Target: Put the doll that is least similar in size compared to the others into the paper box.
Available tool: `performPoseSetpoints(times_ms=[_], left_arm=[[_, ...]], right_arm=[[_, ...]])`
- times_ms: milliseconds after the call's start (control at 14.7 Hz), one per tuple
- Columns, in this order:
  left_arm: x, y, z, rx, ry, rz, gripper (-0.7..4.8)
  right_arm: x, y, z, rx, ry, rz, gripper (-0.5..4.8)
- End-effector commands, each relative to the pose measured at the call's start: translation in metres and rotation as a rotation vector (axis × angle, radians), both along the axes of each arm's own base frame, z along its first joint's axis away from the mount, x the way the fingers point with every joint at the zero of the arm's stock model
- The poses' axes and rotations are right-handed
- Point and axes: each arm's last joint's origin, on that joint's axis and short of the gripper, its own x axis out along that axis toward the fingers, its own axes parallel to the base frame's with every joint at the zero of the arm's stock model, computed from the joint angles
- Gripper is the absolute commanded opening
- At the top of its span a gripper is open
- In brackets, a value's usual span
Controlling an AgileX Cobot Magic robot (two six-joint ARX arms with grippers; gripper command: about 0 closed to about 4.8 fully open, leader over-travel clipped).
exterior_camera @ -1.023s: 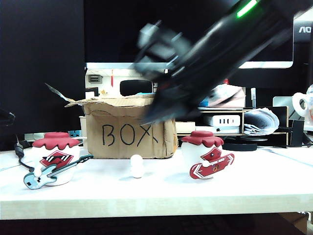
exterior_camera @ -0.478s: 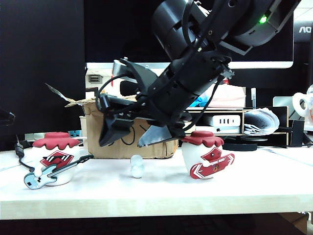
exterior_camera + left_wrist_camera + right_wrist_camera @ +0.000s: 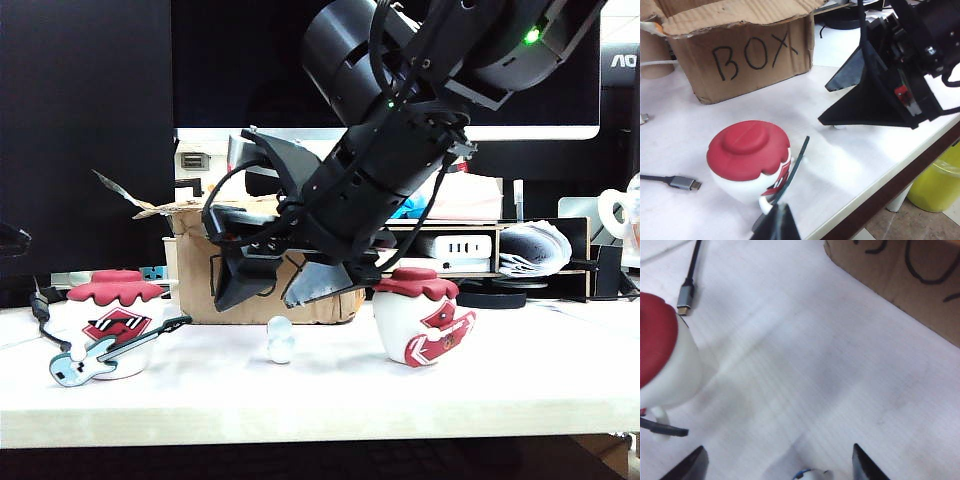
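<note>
The doll (image 3: 281, 340), a tiny plain white figure, stands on the table in front of the paper box (image 3: 190, 272), a worn brown carton marked "BOX". My right gripper (image 3: 275, 290) hangs just above the doll, open, one black finger on each side of it and nothing between them. In the right wrist view only the doll's top (image 3: 812, 474) shows between the wide-apart fingertips of the right gripper (image 3: 780, 465). The left wrist view shows the paper box (image 3: 740, 55), and my left gripper (image 3: 777, 226) is shut and empty near the table's front left edge.
A red-capped doll with a blue guitar (image 3: 110, 322) stands left of the tiny one, and one with a red skateboard (image 3: 420, 320) stands right, close under the right arm. A USB cable (image 3: 687, 290) lies on the table. Monitors and desk clutter fill the back.
The right arm has swung down in front of the box and its gripper has opened over the tiny doll. The red-skateboard doll has shifted slightly. The left arm has kept still.
</note>
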Motion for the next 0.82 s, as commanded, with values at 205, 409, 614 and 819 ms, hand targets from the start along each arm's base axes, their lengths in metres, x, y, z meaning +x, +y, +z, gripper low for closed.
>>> performPoseSetpoints(times_ms=[205,409,614,819], left_arm=[[0.0,0.0,0.001,-0.005,-0.008,-0.001,-0.05],[0.0,0.0,0.001,-0.006,-0.009,-0.001,-0.05],[0.0,0.0,0.001,-0.006,-0.008,-0.001,-0.05],[0.0,0.0,0.001,-0.006,-0.01,-0.001,-0.05]], right_arm=[[-0.005,-0.006,-0.011,-0.085,0.084,-0.019,3.54],[-0.006,-0.008,-0.013,-0.112,0.097,-0.031,2.96],[-0.007,-0.009,-0.017,-0.133,0.116,-0.029,2.95],[-0.009,-0.006,-0.028,-0.161,0.143,-0.019,2.9]])
